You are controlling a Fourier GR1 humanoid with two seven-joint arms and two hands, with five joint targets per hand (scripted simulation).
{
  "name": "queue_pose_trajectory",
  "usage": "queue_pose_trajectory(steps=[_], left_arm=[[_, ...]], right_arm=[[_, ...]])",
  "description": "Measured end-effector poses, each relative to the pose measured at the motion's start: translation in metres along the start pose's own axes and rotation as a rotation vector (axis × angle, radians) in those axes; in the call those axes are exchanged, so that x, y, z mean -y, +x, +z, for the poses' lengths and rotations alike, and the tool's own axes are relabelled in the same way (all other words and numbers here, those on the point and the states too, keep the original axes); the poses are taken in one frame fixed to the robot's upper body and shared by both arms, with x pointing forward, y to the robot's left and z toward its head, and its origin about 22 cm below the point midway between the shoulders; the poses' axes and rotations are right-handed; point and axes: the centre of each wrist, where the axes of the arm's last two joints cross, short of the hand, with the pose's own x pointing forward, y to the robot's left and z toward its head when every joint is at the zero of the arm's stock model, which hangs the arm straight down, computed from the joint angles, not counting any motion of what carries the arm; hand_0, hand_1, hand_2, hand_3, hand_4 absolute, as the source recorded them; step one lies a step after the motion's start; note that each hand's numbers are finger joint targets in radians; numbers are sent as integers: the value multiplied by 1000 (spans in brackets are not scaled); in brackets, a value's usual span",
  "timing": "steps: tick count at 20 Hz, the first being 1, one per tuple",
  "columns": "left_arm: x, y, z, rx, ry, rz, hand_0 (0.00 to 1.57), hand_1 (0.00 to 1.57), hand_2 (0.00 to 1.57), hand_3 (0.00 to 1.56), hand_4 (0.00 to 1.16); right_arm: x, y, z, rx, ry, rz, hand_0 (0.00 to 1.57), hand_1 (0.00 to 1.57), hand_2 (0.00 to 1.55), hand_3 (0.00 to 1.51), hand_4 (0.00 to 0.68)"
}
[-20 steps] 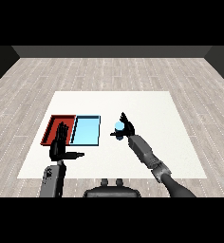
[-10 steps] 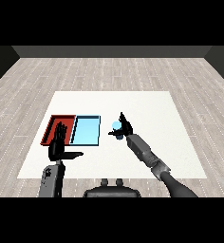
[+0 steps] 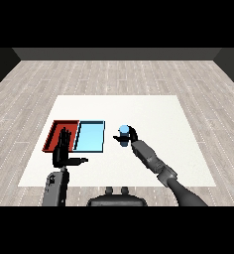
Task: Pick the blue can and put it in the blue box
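The right hand (image 3: 130, 137), curled round the upright blue can (image 3: 123, 134), has the blue tray (image 3: 90, 136) just to its left (left hand (image 3: 63, 150) open, idle).

A white worktop (image 3: 153, 114) stands on a floor (image 3: 114, 74) of grey wood-look planks. A red tray (image 3: 56, 130) lies flat on the worktop, toward its left edge and about midway between its front and back. A dark wall (image 3: 114, 53) bounds the floor beyond the worktop.
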Motion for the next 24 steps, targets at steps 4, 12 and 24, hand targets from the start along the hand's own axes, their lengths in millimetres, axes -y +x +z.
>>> queue_pose_trajectory(steps=[4,12,24], left_arm=[[0,4,-1,-3,-6,4,0,0,0,0,0],[12,-6,3,-18,-37,4,0,0,0,0,0],[67,5,-21,-51,-164,4,0,0,0,0,0]], right_arm=[[-3,1,1,5,-11,41,1516,1516,1510,1449,550],[4,27,-9,116,37,55,1529,1529,1478,1408,567],[45,63,19,294,26,60,1505,1505,1471,1395,581]])
